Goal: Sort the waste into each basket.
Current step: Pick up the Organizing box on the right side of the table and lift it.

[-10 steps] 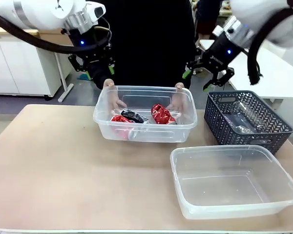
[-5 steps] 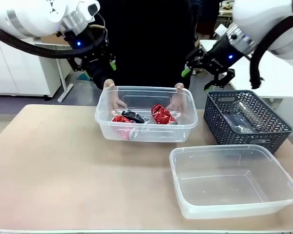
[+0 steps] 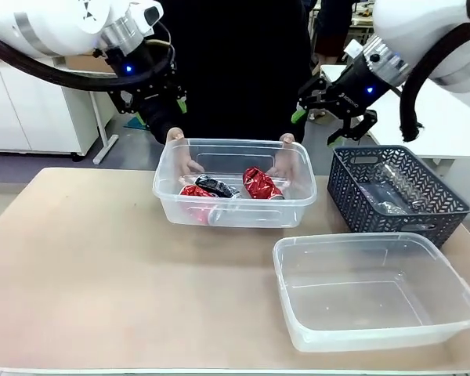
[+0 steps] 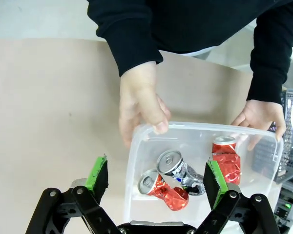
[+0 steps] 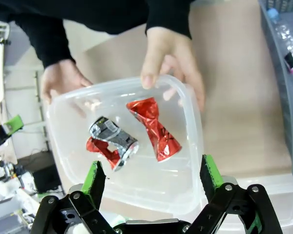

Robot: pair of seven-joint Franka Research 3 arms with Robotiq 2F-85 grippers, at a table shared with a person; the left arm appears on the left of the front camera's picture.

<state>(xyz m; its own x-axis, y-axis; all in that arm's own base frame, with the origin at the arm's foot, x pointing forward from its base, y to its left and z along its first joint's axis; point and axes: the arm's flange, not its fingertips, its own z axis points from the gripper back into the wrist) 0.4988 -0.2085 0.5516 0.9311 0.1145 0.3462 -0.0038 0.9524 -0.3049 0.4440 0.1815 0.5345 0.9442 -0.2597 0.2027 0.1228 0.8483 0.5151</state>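
The person's hands (image 3: 286, 159) hold the far clear tub (image 3: 235, 213) at its back rim. In it lie crushed red cans (image 3: 258, 184) and a black-and-silver can (image 3: 214, 186). A second clear tub (image 3: 352, 240) sits nearer, just beside a dark grey basket (image 3: 380, 215). The clear bottles (image 3: 388, 196) in the basket are hard to make out. The left gripper (image 4: 156, 166) and right gripper (image 5: 149, 175) hang above, jaws spread wide, gripping nothing.
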